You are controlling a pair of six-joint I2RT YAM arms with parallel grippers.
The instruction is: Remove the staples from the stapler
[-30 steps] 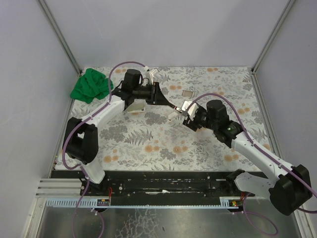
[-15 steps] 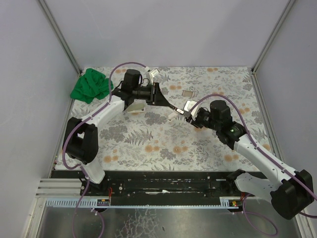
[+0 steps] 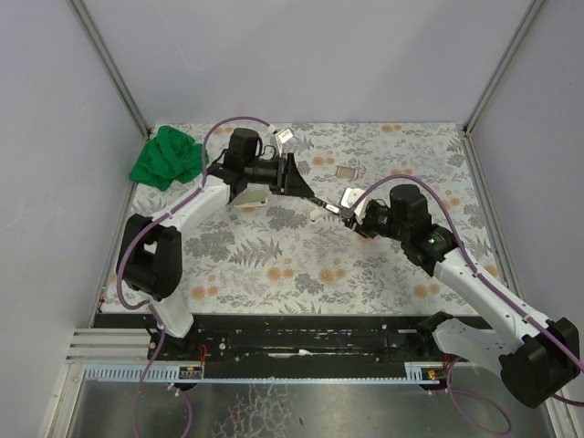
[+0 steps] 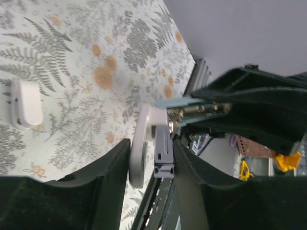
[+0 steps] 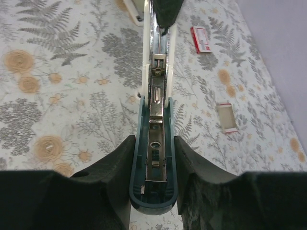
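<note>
The stapler [image 3: 327, 203] hangs open above the table between my two grippers. My left gripper [image 3: 297, 179] is shut on its white base [image 4: 138, 146] and grey magazine [image 4: 164, 148]. My right gripper [image 3: 358, 212] is shut on its teal top cover [image 5: 152, 165], whose metal inner channel [image 5: 155, 103] faces the right wrist camera. The left gripper [image 5: 165, 12] shows at the top of the right wrist view, holding the far end. I cannot make out any staples in the channel.
A green cloth [image 3: 167, 157] lies at the far left. A small staple box [image 3: 347, 172] lies behind the stapler, shown also in the right wrist view [image 5: 226, 117] beside a red box [image 5: 200, 39]. A small white piece [image 4: 26, 103] lies on the floral table [image 3: 274, 265].
My right arm has risen very slightly, with the stapler's top cover in it. The left arm has hardly moved.
</note>
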